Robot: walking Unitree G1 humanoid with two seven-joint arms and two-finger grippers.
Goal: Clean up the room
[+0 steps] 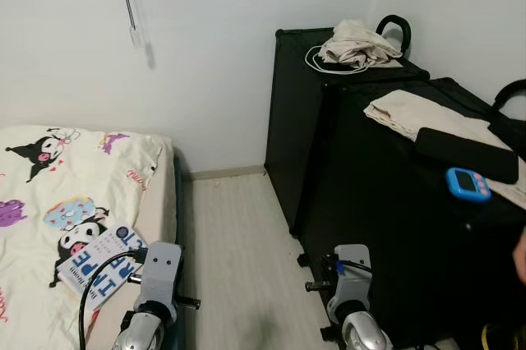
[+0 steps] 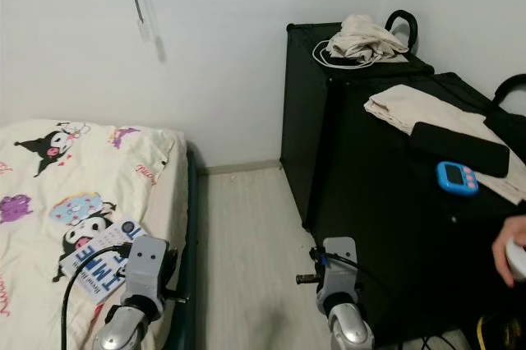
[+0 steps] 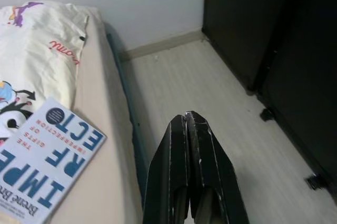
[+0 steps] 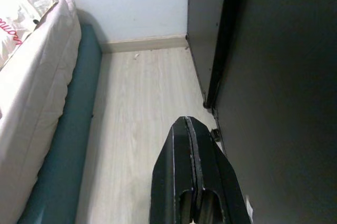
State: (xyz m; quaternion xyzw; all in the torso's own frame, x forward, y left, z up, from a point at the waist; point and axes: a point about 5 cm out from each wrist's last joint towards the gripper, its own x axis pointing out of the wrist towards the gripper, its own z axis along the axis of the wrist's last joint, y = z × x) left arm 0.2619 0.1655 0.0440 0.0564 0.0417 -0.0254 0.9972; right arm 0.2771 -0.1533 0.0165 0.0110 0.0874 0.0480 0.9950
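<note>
White-and-blue paperback book lies on cartoon-print bed, near left. L gripper & R gripper over pale wood floor, jaws together.

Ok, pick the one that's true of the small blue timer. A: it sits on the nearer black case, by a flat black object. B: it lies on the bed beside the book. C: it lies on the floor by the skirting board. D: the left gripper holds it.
A: the blue timer sits on top of the nearer black case, just below the flat black object.
</note>
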